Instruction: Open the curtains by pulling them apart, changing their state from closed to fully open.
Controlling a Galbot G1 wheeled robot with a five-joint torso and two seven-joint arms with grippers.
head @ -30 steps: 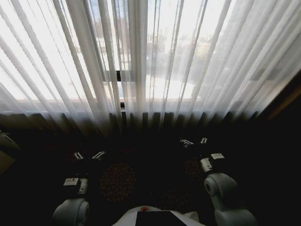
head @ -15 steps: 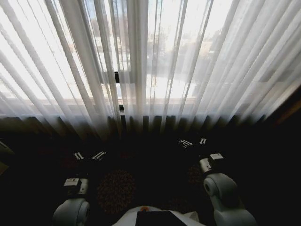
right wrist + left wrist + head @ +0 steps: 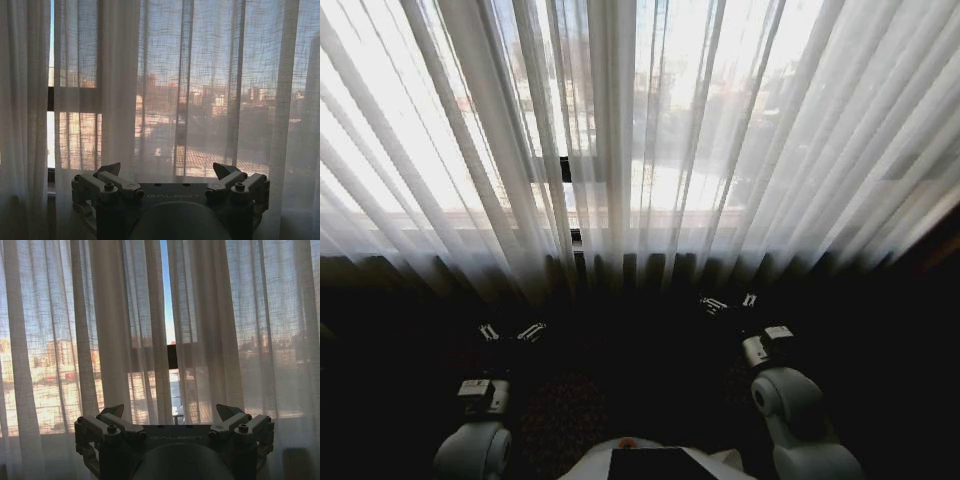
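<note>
— Curtains (image 3: 620,130), head view first: where, relative to the jaws?

— Ahead of and above both pairs, hanging closed across the window, pleats running vertically. Seam between the two panels slightly to the left of centre, marked by a dark window frame bar (image 3: 566,168) peeking through. Left gripper (image 3: 510,331) low and forward, jaws spread, gripping nothing. Right gripper (image 3: 728,301) likewise spread and empty, reaching a little further toward the fabric. Both well short of the cloth, no contact.

— Nearer arm to the seam?

— Judging by this view, the left; seam lying ahead and just inward of its jaws, further inward from the right pair.

— Left wrist view?

— Left gripper (image 3: 174,426) with jaws wide apart, nothing between them. Narrow gap between panels (image 3: 165,295) straight ahead, almost centred between the jaws, long axis upright. Fabric beyond the fingertips, apart from them.

— Right wrist view?

— Right gripper (image 3: 171,183) also released, jaws wide. Continuous pleated panel (image 3: 165,75) ahead; a slit of clear sky (image 3: 52,45) off beyond one jaw, not between them.

— Pose of the arms?

— Both extended forward and level, wrists squared to the curtain plane, elbows bent low beside the torso.

— Coming move?

— Probably a further reach forward until an inner panel edge sits between the jaws, then a sideways pull outward.
</note>
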